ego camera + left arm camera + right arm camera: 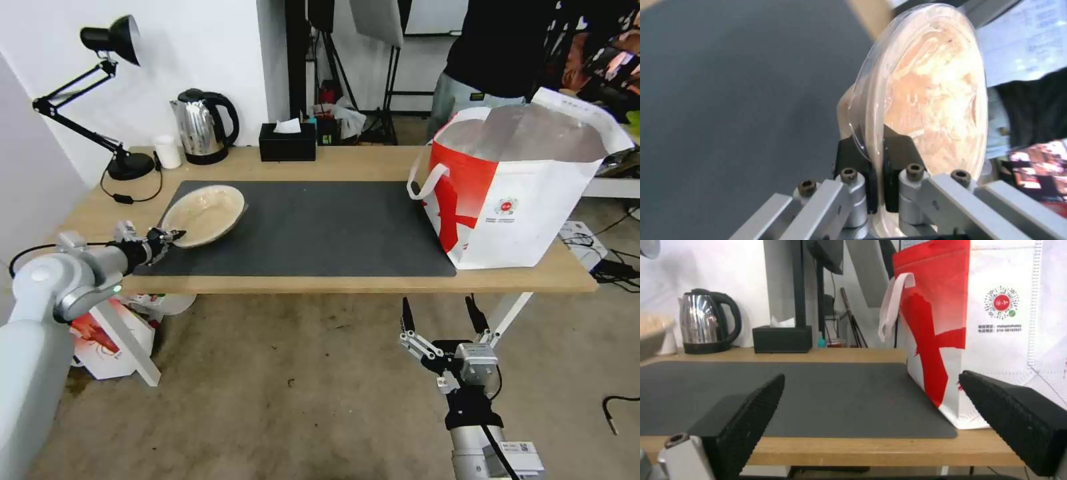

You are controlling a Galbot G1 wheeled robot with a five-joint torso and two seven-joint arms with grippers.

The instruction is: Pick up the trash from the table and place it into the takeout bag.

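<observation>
The left gripper (175, 236) pinches the near rim of the shallow tan bowl (203, 215), holding it tilted over the left end of the dark mat (313, 230) on the surface (373, 160). The takeout bag (527, 193) stands open at the right end. The right gripper (440, 319) hangs spread below the surface's near edge.

tan bowl (203, 215) tilted over mat, takeout bag (527, 183) upright

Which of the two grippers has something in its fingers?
The left gripper, shut on the tan bowl rim; the right gripper hangs open below the table edge.
</observation>
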